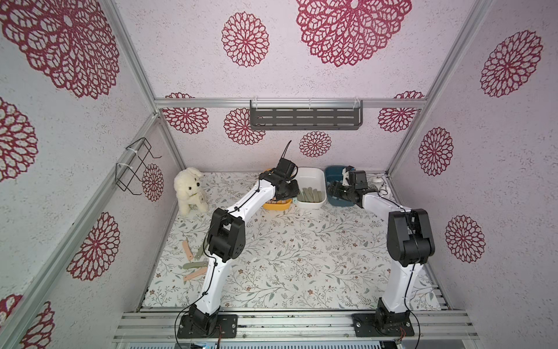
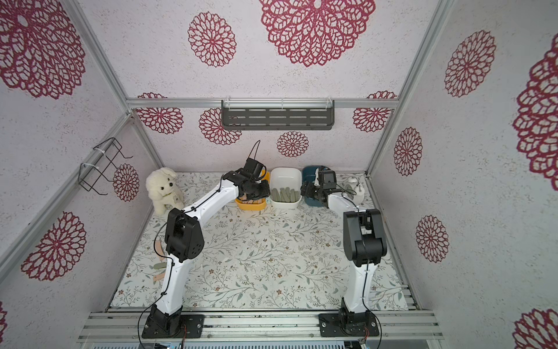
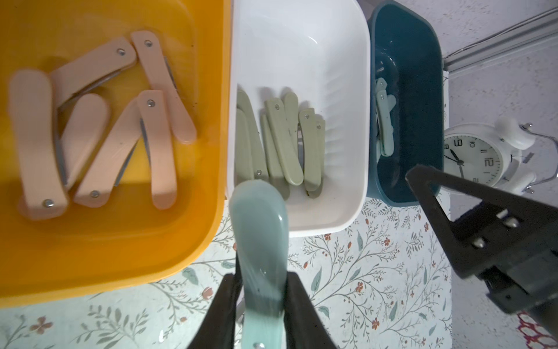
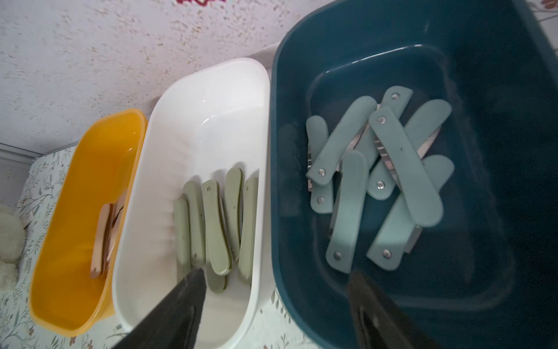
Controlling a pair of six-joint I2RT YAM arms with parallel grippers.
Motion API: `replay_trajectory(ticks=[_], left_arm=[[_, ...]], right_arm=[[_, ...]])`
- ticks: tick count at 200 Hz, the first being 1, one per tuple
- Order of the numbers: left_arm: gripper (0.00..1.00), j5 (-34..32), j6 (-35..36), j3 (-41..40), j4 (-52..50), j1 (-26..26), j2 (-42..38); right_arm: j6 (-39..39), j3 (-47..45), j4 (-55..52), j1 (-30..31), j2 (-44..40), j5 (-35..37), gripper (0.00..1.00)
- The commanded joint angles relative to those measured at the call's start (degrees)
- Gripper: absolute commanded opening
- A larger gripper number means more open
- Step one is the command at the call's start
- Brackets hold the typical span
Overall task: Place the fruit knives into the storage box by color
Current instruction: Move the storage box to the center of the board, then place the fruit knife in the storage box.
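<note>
Mint knife is clamped in the left gripper, at the near rims of the yellow tub and white tub. The teal tub sits at its 3 o'clock. The right gripper gapes empty above that tub. Each tub holds one colour. Loose knives, pink and olive, lie unsorted at the table's 8 o'clock.

Yellow tub holds peach knives, white tub olive knives, teal tub mint knives.
</note>
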Motion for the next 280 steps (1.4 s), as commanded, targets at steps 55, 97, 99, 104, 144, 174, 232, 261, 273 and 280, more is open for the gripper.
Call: replay_trajectory(ticks=[55, 97, 99, 104, 144, 174, 232, 261, 273, 280], left_arm=[[0.19, -0.5, 1.6, -8.4, 4.8, 2.7, -9.2], [0.19, 0.3, 1.3, -12.3, 7.1, 3.4, -11.5], [0.19, 0.3, 1.4, -12.4, 7.1, 3.4, -11.4], [0.19, 0.4, 1.4, -12.5, 7.2, 3.4, -11.5], [0.19, 3.2, 2.0, -12.3, 9.1, 3.1, -10.7], [0.19, 4.7, 1.2, -7.7, 11.6, 1.3, -7.1], [0.18, 9.5, -1.5, 2.4, 29.9, -4.8, 6.2], [0.19, 10.2, -4.8, 15.4, 33.1, -7.5, 17.7], [0.20, 9.6, -6.0, 20.2, 33.1, -8.3, 22.0], [0.21, 9.0, -6.9, 22.1, 33.4, -8.6, 23.8]], right_arm=[[-4.6, 14.1, -8.4, 5.8, 10.1, -0.4, 0.61], [-5.6, 15.7, -10.1, 8.9, 10.9, 0.4, 0.51], [-5.6, 15.7, -10.1, 9.0, 10.8, 0.4, 0.51], [-5.7, 15.4, -10.1, 9.3, 10.6, 0.5, 0.51], [-5.5, 12.7, -9.8, 10.1, 5.8, 0.1, 0.56], [-3.8, 7.1, -10.3, 7.3, -4.1, 3.0, 0.68], [4.8, -20.5, 2.0, -5.5, -27.4, 4.6, 0.72], [6.6, -29.0, 5.1, -9.6, -35.1, 3.0, 0.72], [6.8, -31.2, 5.4, -11.2, -37.1, 2.1, 0.72], [6.9, -32.4, 5.6, -11.8, -38.0, 1.5, 0.72]])
